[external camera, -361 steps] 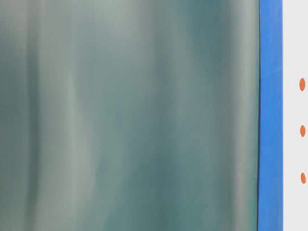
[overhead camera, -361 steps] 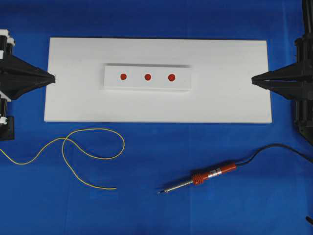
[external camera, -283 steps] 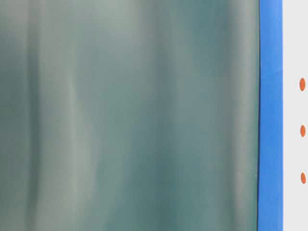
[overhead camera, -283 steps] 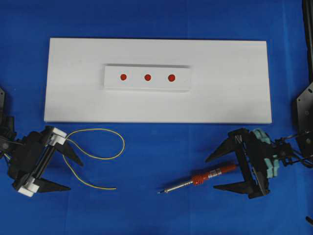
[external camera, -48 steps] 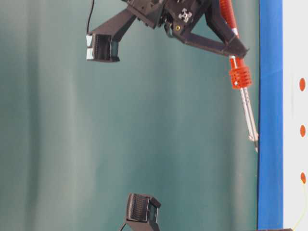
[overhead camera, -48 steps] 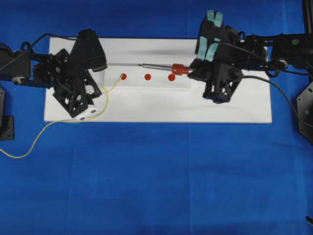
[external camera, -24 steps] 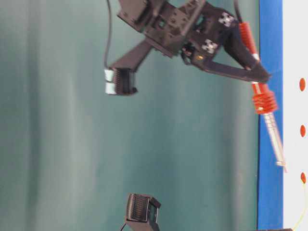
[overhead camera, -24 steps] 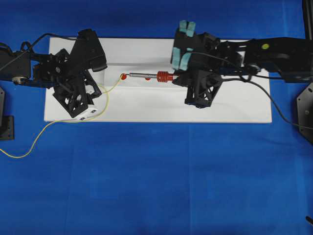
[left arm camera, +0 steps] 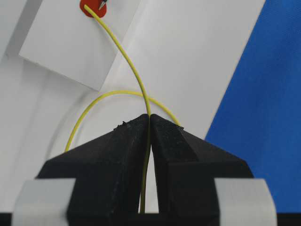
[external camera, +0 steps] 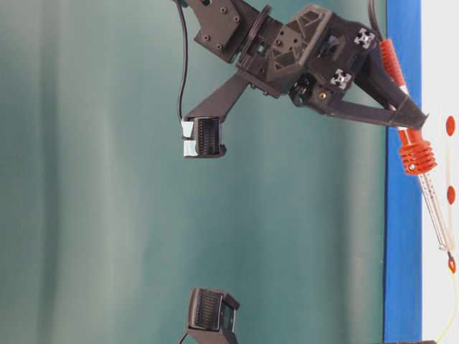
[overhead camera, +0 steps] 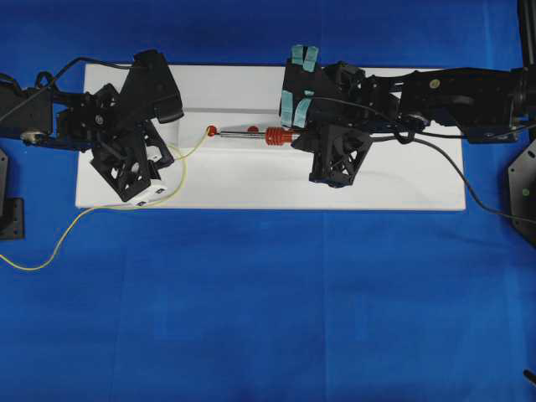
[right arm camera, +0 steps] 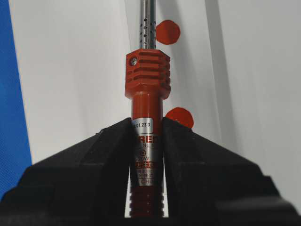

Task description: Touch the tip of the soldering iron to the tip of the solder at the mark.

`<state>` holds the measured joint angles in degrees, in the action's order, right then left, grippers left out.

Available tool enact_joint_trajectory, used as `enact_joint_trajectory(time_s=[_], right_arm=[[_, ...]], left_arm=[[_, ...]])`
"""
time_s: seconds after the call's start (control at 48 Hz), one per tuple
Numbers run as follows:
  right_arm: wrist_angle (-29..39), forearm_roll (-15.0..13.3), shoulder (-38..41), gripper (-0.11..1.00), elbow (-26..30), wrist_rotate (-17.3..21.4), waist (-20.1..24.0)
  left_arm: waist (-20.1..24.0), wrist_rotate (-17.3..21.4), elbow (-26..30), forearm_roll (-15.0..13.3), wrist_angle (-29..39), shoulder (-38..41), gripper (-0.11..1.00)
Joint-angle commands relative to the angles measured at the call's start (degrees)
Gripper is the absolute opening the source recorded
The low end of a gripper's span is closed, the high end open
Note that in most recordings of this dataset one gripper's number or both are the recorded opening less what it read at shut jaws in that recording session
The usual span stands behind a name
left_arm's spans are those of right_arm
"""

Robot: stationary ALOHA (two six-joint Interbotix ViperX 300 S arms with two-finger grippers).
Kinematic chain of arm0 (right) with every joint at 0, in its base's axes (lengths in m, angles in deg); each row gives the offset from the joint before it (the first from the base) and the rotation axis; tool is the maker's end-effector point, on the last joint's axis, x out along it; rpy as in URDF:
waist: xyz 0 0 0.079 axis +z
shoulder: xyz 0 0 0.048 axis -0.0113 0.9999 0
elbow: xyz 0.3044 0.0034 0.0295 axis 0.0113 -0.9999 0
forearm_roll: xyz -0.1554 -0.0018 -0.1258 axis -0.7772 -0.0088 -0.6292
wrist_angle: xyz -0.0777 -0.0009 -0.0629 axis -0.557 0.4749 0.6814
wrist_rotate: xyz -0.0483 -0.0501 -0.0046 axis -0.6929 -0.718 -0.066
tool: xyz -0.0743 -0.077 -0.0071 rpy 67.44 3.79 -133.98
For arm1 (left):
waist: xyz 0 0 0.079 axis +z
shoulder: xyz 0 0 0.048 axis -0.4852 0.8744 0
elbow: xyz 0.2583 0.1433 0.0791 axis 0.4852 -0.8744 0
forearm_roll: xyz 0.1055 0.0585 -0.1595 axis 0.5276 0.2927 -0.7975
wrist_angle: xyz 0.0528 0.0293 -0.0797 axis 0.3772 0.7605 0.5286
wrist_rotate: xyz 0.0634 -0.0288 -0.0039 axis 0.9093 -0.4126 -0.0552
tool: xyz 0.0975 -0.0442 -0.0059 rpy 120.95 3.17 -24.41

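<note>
The soldering iron lies level over the raised white block, its red handle clamped in my shut right gripper. Its dark tip rests on the leftmost red mark. The yellow solder runs from my shut left gripper up to that same mark, and its free end meets the iron's tip there. From table level the iron slants down to the mark. In the overhead view the left gripper is left of the block and the right gripper is over its right half.
The block sits on a large white board on blue cloth. Two more red marks lie under the iron. The solder's slack trails off the board to the left. The iron's black cord runs off right.
My right gripper carried the iron left and down, bringing its tip onto the leftmost mark at the solder's end. The left gripper has brought the solder to that mark.
</note>
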<state>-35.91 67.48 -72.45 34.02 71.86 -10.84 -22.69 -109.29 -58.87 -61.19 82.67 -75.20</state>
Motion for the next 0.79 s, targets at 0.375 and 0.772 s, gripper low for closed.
enact_joint_trajectory(time_s=[0.375, 0.772], right_arm=[[-0.26, -0.97, -0.7, 0.07, 1.32, 0.09, 0.09], [-0.44, -1.05, -0.7, 0.07, 1.32, 0.09, 0.09]], left_arm=[[-0.79, -0.09, 1.49, 0.18, -0.35, -0.35, 0.03], [-1.05, 0.0, 1.67, 0.18, -0.53, -0.26, 0.03]])
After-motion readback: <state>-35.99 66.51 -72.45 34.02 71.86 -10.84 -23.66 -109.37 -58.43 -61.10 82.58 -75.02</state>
